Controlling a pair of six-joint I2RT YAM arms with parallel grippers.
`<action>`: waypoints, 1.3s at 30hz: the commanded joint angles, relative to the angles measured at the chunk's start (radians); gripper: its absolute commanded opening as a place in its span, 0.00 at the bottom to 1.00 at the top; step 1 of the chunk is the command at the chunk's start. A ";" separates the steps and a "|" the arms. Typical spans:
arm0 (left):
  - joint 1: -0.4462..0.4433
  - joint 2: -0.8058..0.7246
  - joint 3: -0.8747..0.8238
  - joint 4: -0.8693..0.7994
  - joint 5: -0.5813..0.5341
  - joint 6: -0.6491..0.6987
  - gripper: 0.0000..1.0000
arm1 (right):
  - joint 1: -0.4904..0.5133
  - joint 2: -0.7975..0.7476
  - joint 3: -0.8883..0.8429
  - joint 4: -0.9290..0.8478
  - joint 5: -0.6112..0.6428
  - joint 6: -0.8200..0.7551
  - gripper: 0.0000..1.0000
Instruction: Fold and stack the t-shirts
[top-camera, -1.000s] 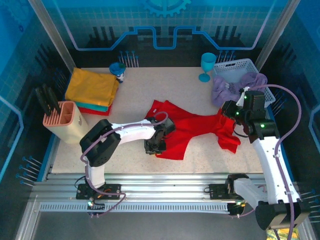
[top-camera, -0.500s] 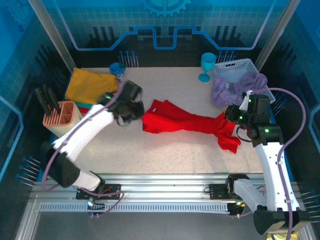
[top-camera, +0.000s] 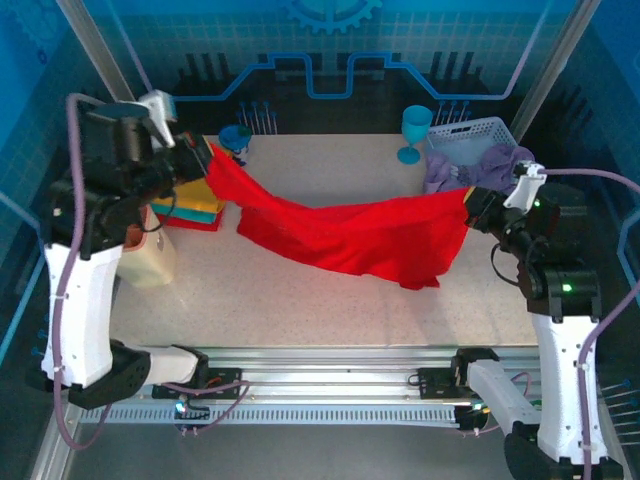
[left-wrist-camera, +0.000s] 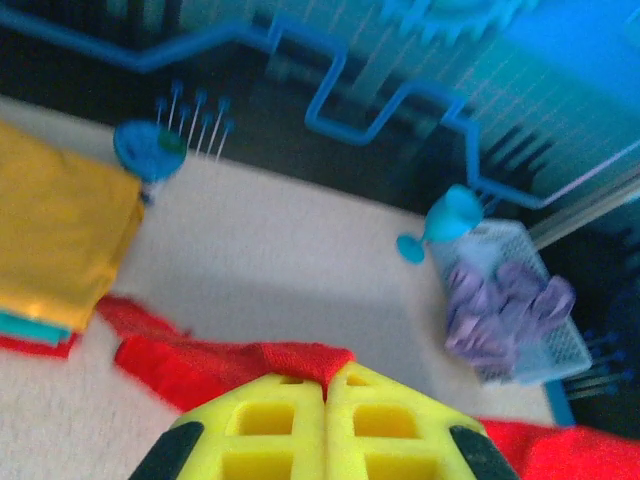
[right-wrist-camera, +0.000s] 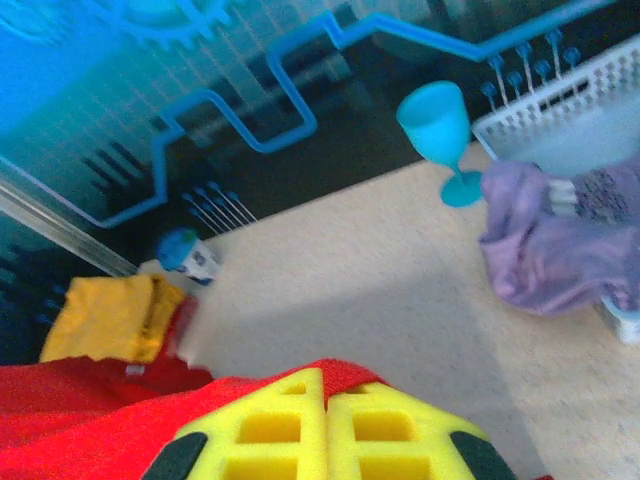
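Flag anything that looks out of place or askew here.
The lavender shirt spills out of the white basket over its rim onto the table. The red shirt hangs stretched between the left gripper and right gripper, sagging in the middle.

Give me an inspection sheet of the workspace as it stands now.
Surface: pale speckled table, no spills seen.
Job's things: red t-shirt stretched between both grippers, sagging mid-span; lavender shirt draped over white basket; folded stack, mustard on top, far left.
Clutter: teal goblet, blue cup, knife holder.
Grippers: left gripper and right gripper each shut on the red t-shirt.
Cables: lavender cables loop off each arm, apparently clear of the cloth.
Surroundings: blue wall panels.
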 joint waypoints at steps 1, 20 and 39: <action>0.040 0.105 0.152 -0.044 0.041 0.063 0.00 | -0.016 0.049 0.060 0.052 -0.043 0.042 0.00; 0.348 0.817 0.571 0.905 0.686 -0.495 0.00 | 0.085 0.625 0.344 0.911 -0.019 0.051 0.00; 0.234 0.081 -0.338 0.985 0.533 -0.030 0.00 | 0.059 0.252 -0.164 0.684 0.054 -0.013 0.00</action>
